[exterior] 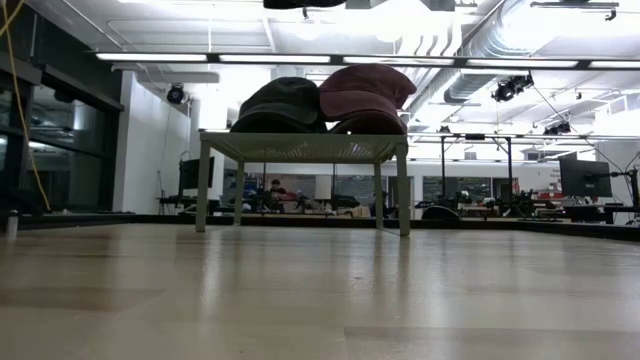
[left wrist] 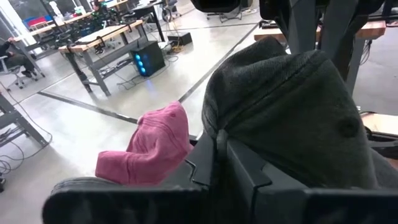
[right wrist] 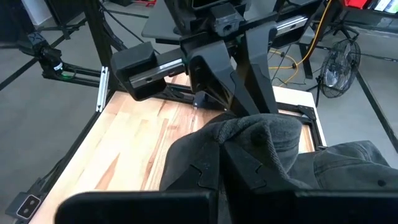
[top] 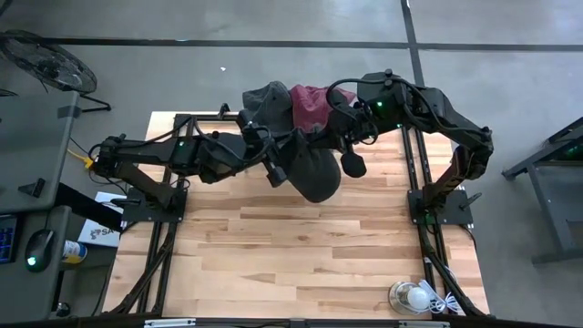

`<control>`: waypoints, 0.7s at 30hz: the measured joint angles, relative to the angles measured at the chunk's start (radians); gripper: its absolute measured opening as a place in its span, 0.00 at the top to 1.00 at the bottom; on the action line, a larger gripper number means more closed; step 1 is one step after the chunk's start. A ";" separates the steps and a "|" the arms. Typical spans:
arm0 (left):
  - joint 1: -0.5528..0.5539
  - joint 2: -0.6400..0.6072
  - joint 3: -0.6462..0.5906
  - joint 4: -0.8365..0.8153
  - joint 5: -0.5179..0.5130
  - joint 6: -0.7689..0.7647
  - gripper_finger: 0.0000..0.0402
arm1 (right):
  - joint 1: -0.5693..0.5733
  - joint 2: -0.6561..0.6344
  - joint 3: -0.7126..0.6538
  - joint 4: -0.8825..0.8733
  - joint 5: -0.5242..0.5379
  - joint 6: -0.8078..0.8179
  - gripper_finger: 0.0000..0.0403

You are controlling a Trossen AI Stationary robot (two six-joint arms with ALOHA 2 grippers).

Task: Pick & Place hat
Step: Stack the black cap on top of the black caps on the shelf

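Note:
A dark grey knit hat point(top: 316, 175) is held up between my two grippers, above the far middle of the table. My left gripper point(top: 276, 170) is shut on its left side and my right gripper point(top: 350, 153) on its right side. The hat fills part of the left wrist view point(left wrist: 292, 106) and part of the right wrist view point(right wrist: 249, 134). Only its lower edge shows at the top of the low view. Behind it, a dark cap point(exterior: 283, 103) and a maroon cap point(exterior: 362, 95) rest on a small stand point(exterior: 305, 148). My left gripper pinches a fold of the grey hat's edge point(left wrist: 214, 127) between its two fingers, coming level from the table's left. The hat is lifted clear of the table. My right gripper pinches a bunched fold of the hat's knit edge point(right wrist: 239, 134) between its fingers, coming from the table's right and slanting down. The hat hangs between the two grippers.
The stand with the two caps sits at the table's far edge point(top: 273, 114), close behind both grippers. A small round lamp with a white bulb point(top: 412, 296) lies at the near right corner. The wooden top point(top: 301, 246) stretches toward the near edge. A maroon cap point(left wrist: 155, 146) shows past the left fingers.

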 joint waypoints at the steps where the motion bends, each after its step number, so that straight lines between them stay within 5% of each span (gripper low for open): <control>1: 0.000 0.000 0.000 0.000 0.000 -0.003 0.96 | 0.000 0.000 0.000 0.000 0.000 0.000 1.00; 17: 0.000 0.000 0.000 -0.003 -0.013 -0.011 0.98 | 0.000 -0.002 0.000 -0.001 0.009 0.006 0.99; 21: 0.000 -0.005 0.000 -0.008 -0.016 -0.011 0.98 | 0.000 -0.020 0.000 -0.001 0.090 0.028 0.92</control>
